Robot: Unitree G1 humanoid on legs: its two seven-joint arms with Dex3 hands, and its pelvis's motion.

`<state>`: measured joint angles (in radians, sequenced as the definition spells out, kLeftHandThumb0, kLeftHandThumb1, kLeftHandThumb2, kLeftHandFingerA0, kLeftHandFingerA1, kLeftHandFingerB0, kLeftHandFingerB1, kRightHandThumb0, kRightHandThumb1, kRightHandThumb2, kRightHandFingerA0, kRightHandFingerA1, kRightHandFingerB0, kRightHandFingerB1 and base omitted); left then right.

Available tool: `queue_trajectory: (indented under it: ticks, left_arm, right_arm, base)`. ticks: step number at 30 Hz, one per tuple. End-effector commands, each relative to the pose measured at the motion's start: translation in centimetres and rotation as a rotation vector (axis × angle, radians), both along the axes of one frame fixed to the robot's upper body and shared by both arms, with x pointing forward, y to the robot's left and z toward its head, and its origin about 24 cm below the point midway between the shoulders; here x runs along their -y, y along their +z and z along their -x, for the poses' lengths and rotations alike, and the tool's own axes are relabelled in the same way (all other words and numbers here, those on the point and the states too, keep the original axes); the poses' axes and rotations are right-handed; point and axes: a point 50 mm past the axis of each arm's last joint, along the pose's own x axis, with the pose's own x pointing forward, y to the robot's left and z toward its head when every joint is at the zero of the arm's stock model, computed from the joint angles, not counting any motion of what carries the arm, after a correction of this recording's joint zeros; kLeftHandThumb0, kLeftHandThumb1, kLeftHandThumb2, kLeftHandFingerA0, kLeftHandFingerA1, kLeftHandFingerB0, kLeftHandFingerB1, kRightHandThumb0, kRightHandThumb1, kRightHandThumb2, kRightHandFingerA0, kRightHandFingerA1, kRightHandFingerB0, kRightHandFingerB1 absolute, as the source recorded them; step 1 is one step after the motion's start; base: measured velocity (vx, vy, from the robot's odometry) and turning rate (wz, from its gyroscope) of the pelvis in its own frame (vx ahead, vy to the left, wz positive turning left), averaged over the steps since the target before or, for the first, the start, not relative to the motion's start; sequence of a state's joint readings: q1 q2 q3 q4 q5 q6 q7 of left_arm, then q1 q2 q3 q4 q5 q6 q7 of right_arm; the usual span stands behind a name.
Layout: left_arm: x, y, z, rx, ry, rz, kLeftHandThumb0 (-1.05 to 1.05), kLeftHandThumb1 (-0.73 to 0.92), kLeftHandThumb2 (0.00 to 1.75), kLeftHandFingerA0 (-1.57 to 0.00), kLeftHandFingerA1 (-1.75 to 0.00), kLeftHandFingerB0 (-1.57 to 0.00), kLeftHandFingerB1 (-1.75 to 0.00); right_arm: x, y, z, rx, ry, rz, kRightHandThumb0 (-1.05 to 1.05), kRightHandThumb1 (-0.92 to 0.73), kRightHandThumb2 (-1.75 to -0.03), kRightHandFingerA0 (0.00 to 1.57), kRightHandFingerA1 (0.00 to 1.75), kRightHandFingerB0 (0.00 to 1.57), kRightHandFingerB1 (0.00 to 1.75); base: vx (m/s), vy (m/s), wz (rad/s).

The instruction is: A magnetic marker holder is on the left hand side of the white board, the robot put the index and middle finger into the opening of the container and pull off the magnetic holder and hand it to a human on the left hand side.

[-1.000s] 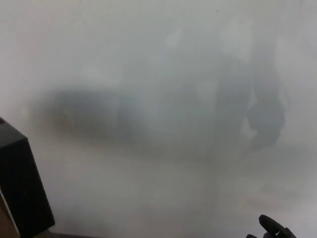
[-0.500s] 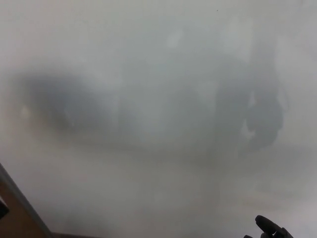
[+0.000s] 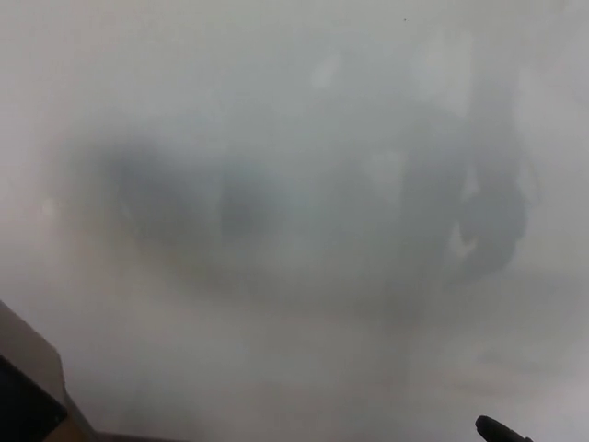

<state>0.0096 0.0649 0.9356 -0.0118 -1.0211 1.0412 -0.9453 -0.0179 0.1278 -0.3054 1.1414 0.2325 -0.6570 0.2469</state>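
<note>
The glossy whiteboard (image 3: 294,120) fills nearly the whole head view and carries only dim grey reflections. At the bottom left corner a dark block (image 3: 26,414) shows under a pale grey-tan slanted face; it may be the magnetic marker holder, but too little of it is visible to be sure. No left hand shows on it or anywhere in the picture. Only a black tip of my right hand (image 3: 502,429) pokes up at the bottom right edge, well away from the dark block, and its fingers cannot be made out.
A blurred dark reflection (image 3: 492,216) hangs on the board at the right and a wider one (image 3: 184,203) at the left. A thin dark strip runs along the board's bottom left edge.
The black box at the lower left dropped almost out of view, then a dark block with a pale top came back into the corner. My right hand has sunk lower at the bottom edge.
</note>
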Motion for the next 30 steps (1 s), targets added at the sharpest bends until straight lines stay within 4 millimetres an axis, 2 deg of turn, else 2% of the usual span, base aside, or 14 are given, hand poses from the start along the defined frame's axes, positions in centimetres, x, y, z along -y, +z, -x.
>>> queue_trajectory:
  ticks: [1, 4, 5, 7, 15, 19, 22, 27, 30]
  left_arm:
    - [1.6, 0.7, -0.4, 0.006, -0.078, 0.094, -0.47, 0.74, 0.63, -0.98, -1.19, -0.84, -0.80]
    - [1.7, 0.7, -0.6, 0.009, -0.086, 0.093, -0.49, 0.75, 0.62, -0.96, -1.16, -0.85, -0.85]
    - [1.8, 0.6, -0.7, -0.008, -0.089, 0.099, -0.47, 0.75, 0.62, -1.00, -1.13, -0.85, -0.74]
    - [2.0, 0.5, -0.8, -0.021, -0.089, 0.105, -0.45, 0.74, 0.62, -0.99, -1.15, -0.88, -0.70]
    - [2.6, 0.1, -1.1, -0.015, -0.128, 0.128, -0.42, 0.74, 0.62, -0.98, -1.14, -0.87, -0.72]
    - [2.7, 0.0, -0.9, -0.014, -0.126, 0.138, -0.42, 0.70, 0.61, -0.97, -1.11, -0.90, -0.68]
    - [2.6, -0.1, -0.8, -0.035, -0.125, 0.131, -0.41, 0.71, 0.62, -0.98, -1.21, -0.90, -0.66]
    - [2.6, -0.1, -0.7, -0.044, -0.132, 0.123, -0.41, 0.72, 0.62, -0.97, -1.22, -0.89, -0.69]
    - [2.7, -0.2, -0.6, -0.049, -0.130, 0.133, -0.40, 0.71, 0.62, -0.97, -1.20, -0.89, -0.64]
  right_arm:
    - [1.0, -0.2, 0.9, -0.025, 0.018, 0.022, -0.60, -0.77, -0.63, 0.52, 0.56, 0.54, 0.51]
    - [1.0, -0.3, 1.2, -0.030, 0.016, 0.038, -0.60, -0.77, -0.63, 0.54, 0.55, 0.55, 0.50]
    - [1.2, -0.3, 1.3, -0.030, 0.012, 0.039, -0.60, -0.78, -0.63, 0.54, 0.57, 0.56, 0.50]
    - [1.3, -0.3, 1.5, -0.030, 0.007, 0.042, -0.60, -0.79, -0.63, 0.54, 0.58, 0.57, 0.51]
    - [1.8, -0.5, 2.4, -0.035, -0.009, -0.001, -0.60, -0.81, -0.64, 0.49, 0.63, 0.55, 0.50]
    - [1.8, -0.6, 2.7, -0.027, -0.070, -0.060, -0.57, -0.78, -0.63, 0.50, 0.55, 0.50, 0.48]
    - [1.8, -0.6, 2.7, -0.024, -0.081, -0.074, -0.59, -0.78, -0.63, 0.50, 0.54, 0.45, 0.46]
    - [1.8, -0.7, 2.8, -0.029, -0.085, -0.071, -0.57, -0.80, -0.64, 0.48, 0.52, 0.46, 0.45]
    - [1.9, -0.7, 2.8, -0.029, -0.092, -0.071, -0.57, -0.78, -0.63, 0.51, 0.53, 0.48, 0.46]
  base:
    - [0.00, 0.000, 0.00]
    - [0.00, 0.000, 0.00]
    - [0.00, 0.000, 0.00]
    - [0.00, 0.000, 0.00]
    - [0.00, 0.000, 0.00]
    - [0.00, 0.000, 0.00]
    - [0.00, 0.000, 0.00]
    - [0.00, 0.000, 0.00]
    - [0.00, 0.000, 0.00]
